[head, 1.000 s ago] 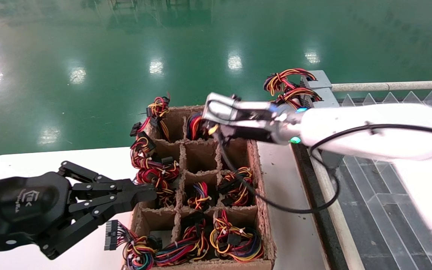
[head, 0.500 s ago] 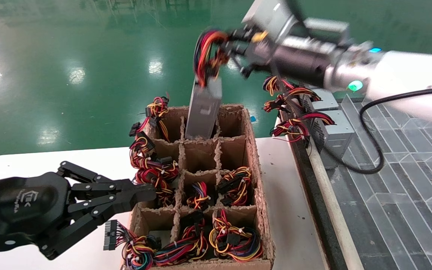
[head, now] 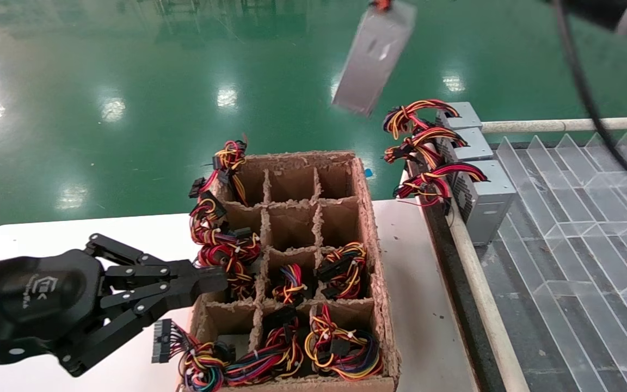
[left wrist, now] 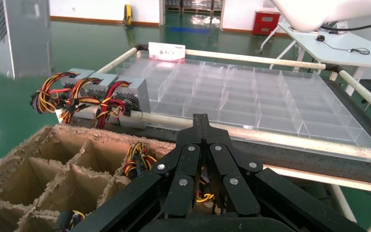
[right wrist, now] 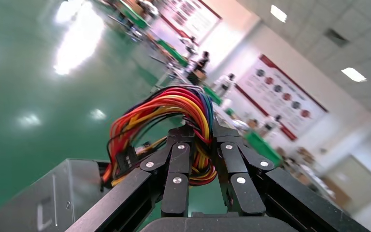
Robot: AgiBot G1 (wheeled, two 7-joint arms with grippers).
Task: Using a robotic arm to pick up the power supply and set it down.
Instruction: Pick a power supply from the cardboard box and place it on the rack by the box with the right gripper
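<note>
The power supply, a plain grey metal box, hangs tilted high in the air beyond the cardboard box's far right corner. In the head view its wires and my right gripper are cut off above the picture's top edge. In the right wrist view my right gripper is shut on the looped wire bundle of red, yellow, orange and black wires, and the grey box dangles below it. My left gripper is shut with nothing in it, parked by the cardboard box's left side.
A divided cardboard box on the white table holds several wire bundles; its far cells show bare. Three alike grey boxes stand in a row on the clear compartment tray at right. The right arm's black cable hangs at top right.
The right arm has pulled the power supply up out of the box's far middle cell and swung it up and right. The gripper has left the head view. The left arm is still.
</note>
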